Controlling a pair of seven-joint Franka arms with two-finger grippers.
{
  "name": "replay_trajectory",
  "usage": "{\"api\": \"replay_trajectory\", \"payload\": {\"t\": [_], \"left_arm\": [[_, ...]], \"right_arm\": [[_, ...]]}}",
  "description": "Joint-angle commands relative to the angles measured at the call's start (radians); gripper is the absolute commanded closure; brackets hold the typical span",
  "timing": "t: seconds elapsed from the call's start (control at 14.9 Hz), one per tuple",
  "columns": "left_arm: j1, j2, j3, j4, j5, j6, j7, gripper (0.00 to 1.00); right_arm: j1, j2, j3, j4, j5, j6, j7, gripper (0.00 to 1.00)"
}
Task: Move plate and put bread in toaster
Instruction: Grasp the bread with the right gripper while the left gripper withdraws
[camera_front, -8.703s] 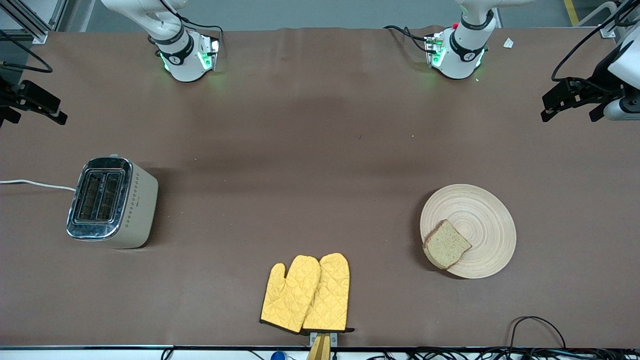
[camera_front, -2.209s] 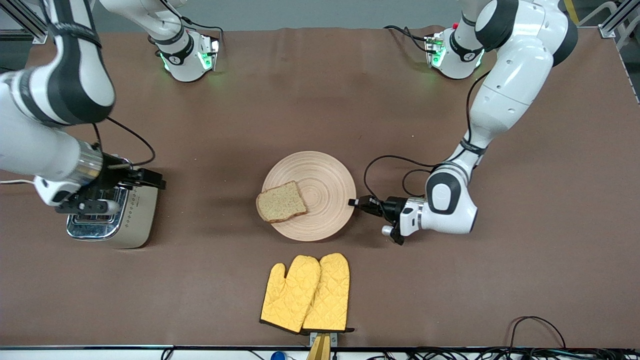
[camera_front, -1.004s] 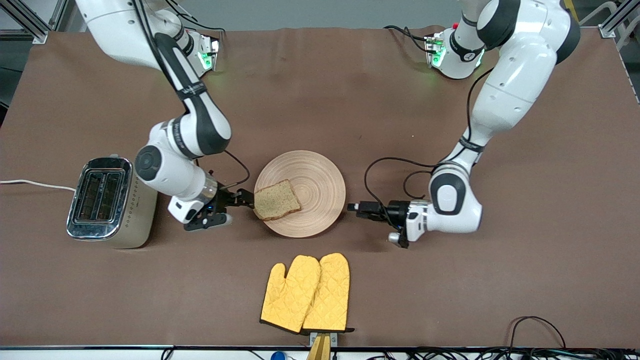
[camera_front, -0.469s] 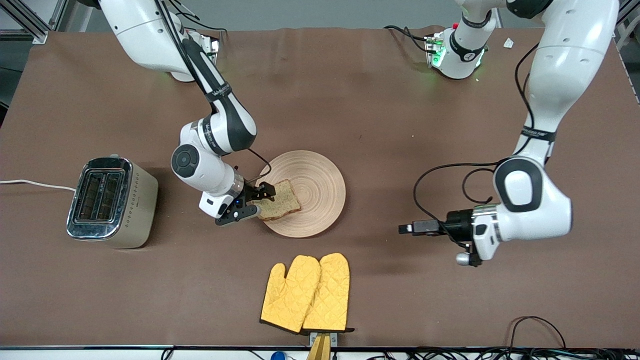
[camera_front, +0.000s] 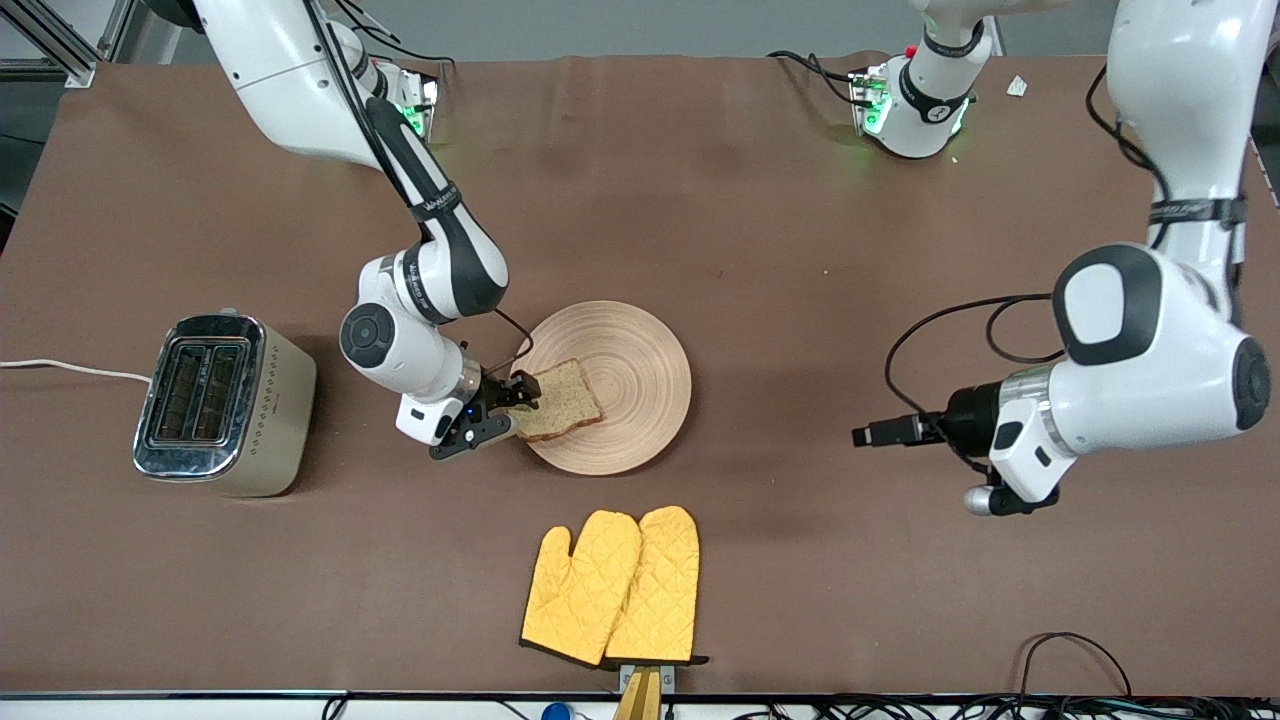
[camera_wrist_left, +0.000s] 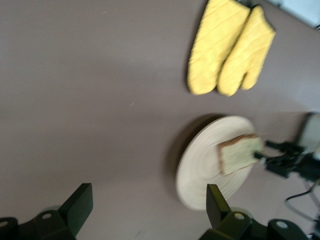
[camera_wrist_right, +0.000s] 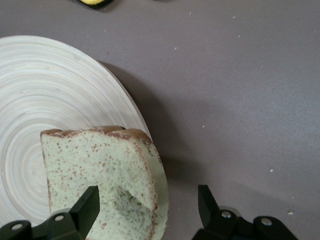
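Right hand (camera_front: 518, 408) sits at the edge of the bread (camera_front: 558, 400), its fingers spread on either side of the slice's end, not yet closed on it. That slice lies on the plate (camera_front: 630, 360) mid-worktop (camera_front: 700, 220), between toaster (camera_front: 222, 404) and left hand (camera_front: 872, 434). Left hand hangs open over bare worktop, well apart from the plate. Yellow mitts (camera_front: 612, 586) lie nearer the camera.

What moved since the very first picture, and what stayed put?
The round wooden plate with the brown bread slice slid toward the cream toaster. The left gripper let go and backed away; the right gripper reached the bread. Toaster and yellow oven mitts stayed.
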Motion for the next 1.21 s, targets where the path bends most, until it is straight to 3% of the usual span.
{"api": "replay_trajectory", "payload": {"t": [0.0, 0.2, 0.33, 0.6, 0.8, 1.14], "left_arm": [[-0.008, -0.08, 0.013, 0.015, 0.17, -0.101, -0.021, 0.0], [0.001, -0.195, 0.012, 0.013, 0.359, -0.199, -0.011, 0.0], [0.024, -0.258, 0.007, 0.009, 0.416, -0.242, -0.01, 0.0], [0.016, -0.399, 0.07, -0.063, 0.419, -0.279, 0.002, 0.0], [0.001, -0.499, 0.139, -0.16, 0.418, -0.277, 0.135, 0.0], [0.008, -0.528, 0.142, -0.166, 0.408, -0.3, 0.105, 0.0]], "right_arm": [[-0.007, 0.002, 0.007, -0.005, 0.024, 0.008, -0.033, 0.18], [-0.007, 0.002, 0.007, -0.005, 0.023, 0.005, -0.036, 0.28], [-0.005, 0.002, 0.007, -0.004, 0.023, 0.0, -0.034, 0.36], [-0.004, 0.0, 0.007, -0.005, 0.023, -0.006, -0.033, 0.55], [-0.004, -0.001, 0.007, -0.005, 0.023, -0.009, -0.033, 0.64], [-0.002, -0.011, 0.007, -0.004, 0.023, -0.014, -0.034, 0.76]]}}
